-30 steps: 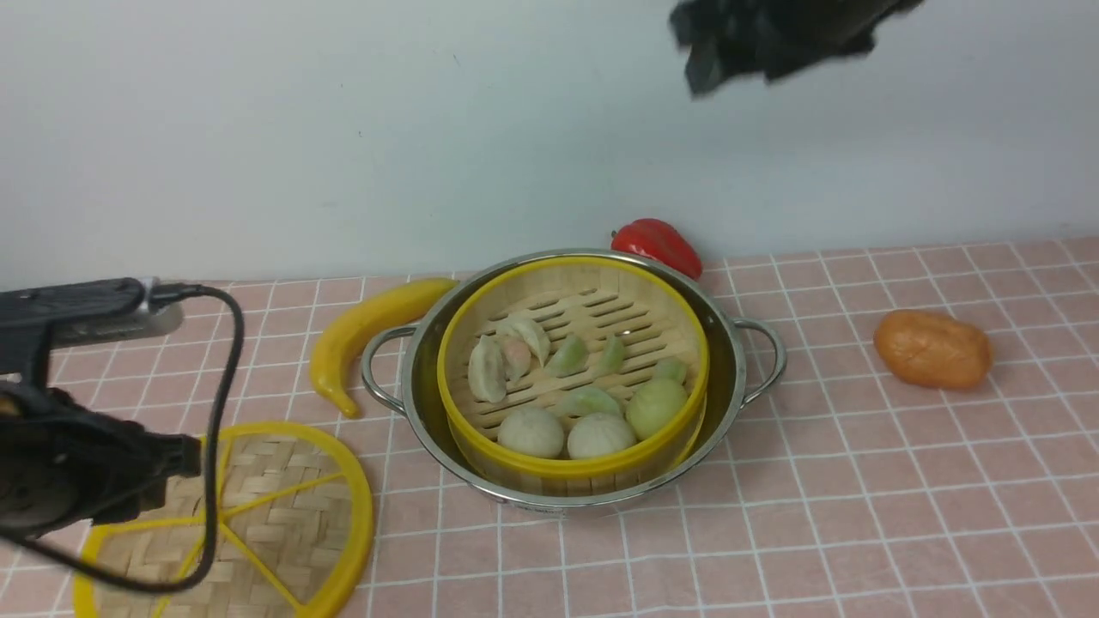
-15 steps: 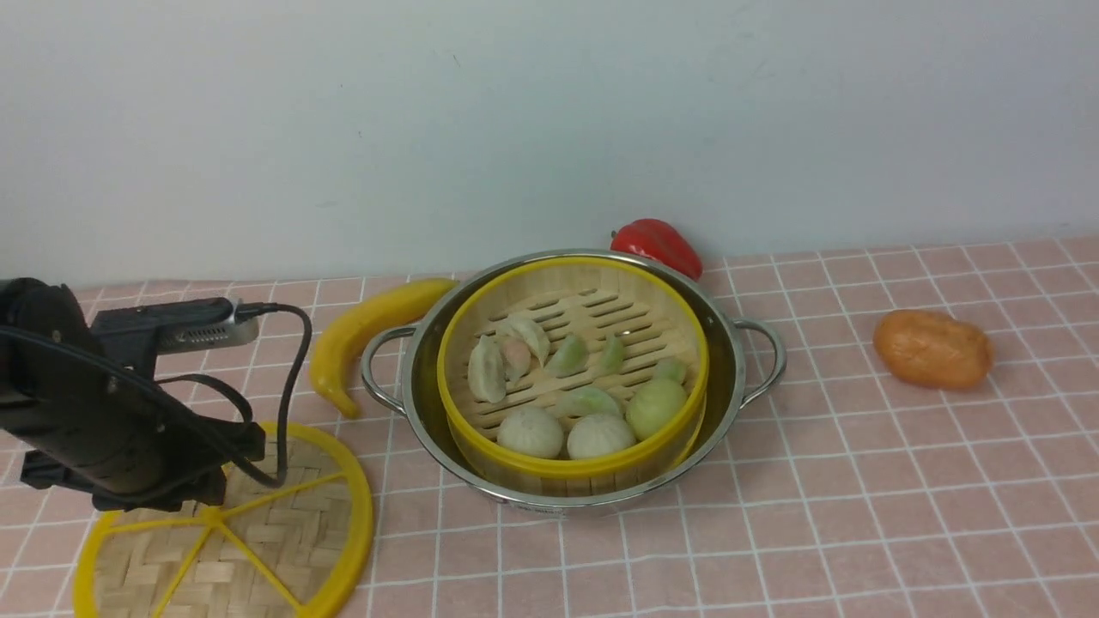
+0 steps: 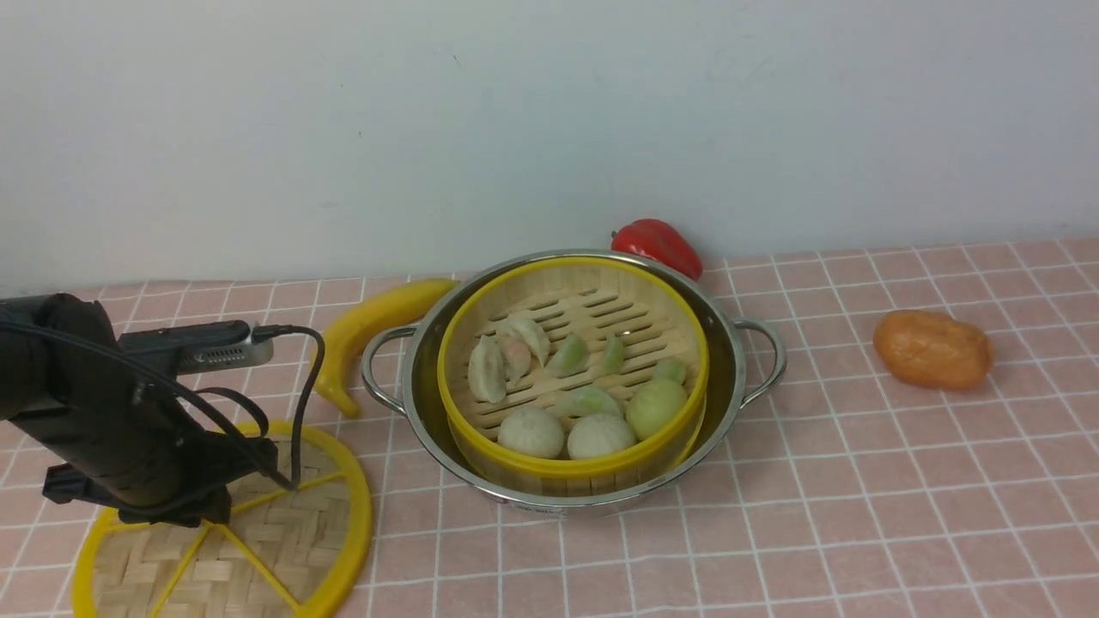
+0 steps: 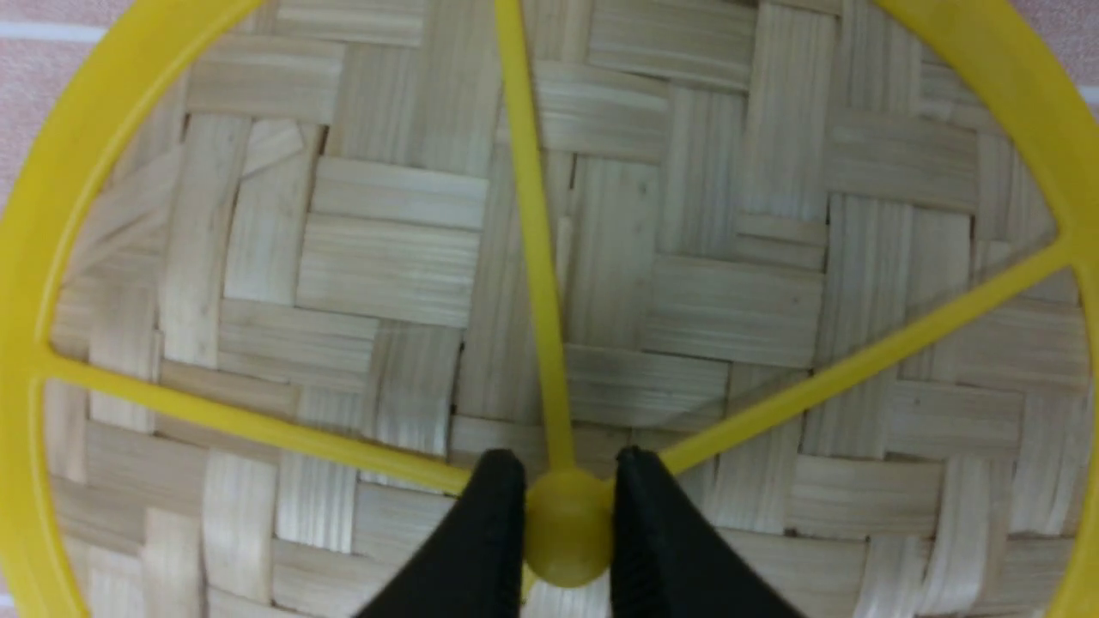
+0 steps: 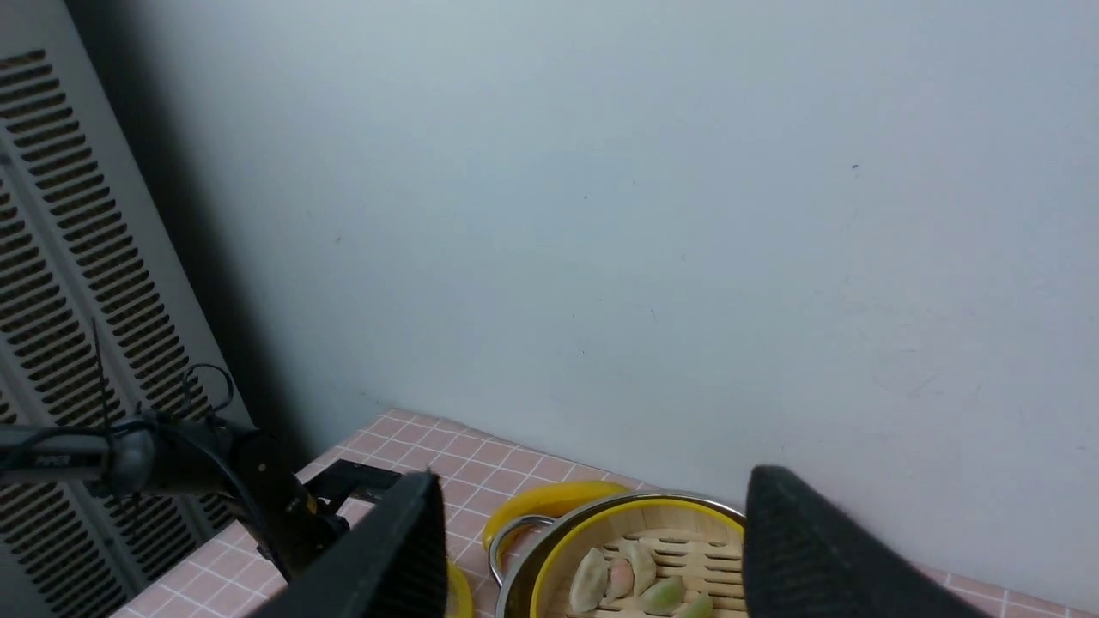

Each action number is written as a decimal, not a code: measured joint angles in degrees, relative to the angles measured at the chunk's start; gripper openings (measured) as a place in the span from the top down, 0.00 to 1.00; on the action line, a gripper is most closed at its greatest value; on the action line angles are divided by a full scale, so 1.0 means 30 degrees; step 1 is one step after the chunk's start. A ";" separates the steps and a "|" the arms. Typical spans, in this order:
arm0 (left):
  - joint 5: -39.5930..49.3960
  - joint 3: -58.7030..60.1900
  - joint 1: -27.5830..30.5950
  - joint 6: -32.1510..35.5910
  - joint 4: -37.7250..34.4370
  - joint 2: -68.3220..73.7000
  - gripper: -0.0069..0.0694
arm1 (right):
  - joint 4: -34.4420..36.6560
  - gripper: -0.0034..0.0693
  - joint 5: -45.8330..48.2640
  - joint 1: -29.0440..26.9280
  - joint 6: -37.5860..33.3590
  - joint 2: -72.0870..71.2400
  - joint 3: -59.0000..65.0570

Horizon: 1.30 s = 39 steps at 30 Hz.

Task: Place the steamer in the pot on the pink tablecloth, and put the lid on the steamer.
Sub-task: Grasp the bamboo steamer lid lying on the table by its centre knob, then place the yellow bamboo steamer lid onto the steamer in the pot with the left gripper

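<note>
Pink tablecloth with white squares covered the table, below a plain pale wall. A moment before, the left gripper was coming down over the lid. Now its black fingers had closed in and pinched the round yellow knob. I think lifting came next. The lid was flat, woven bamboo with a thick yellow rim. The slatted steamer already sat inside the shiny steel pot. The right gripper hung high, wide and empty.

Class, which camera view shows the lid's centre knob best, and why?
Left wrist view: the knob sits close-up, flanked by the left tool. Front view: the left arm hides it. Right wrist view: only a sliver of lid rim.
</note>
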 joint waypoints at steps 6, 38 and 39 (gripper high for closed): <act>0.1684 -0.0822 0.0090 0.0000 0.0130 -0.0109 0.76 | -0.1190 0.33 0.0000 0.0000 0.0039 0.0019 0.0063; 0.6931 -1.6434 -1.1762 -0.0763 0.2874 0.5413 0.76 | -0.2809 0.33 0.0000 0.0000 0.1558 0.0019 0.0063; 0.6931 -1.6594 -1.1762 -0.0822 0.2941 0.5603 0.76 | -0.2809 0.33 0.0000 0.0000 0.1558 0.0019 0.0063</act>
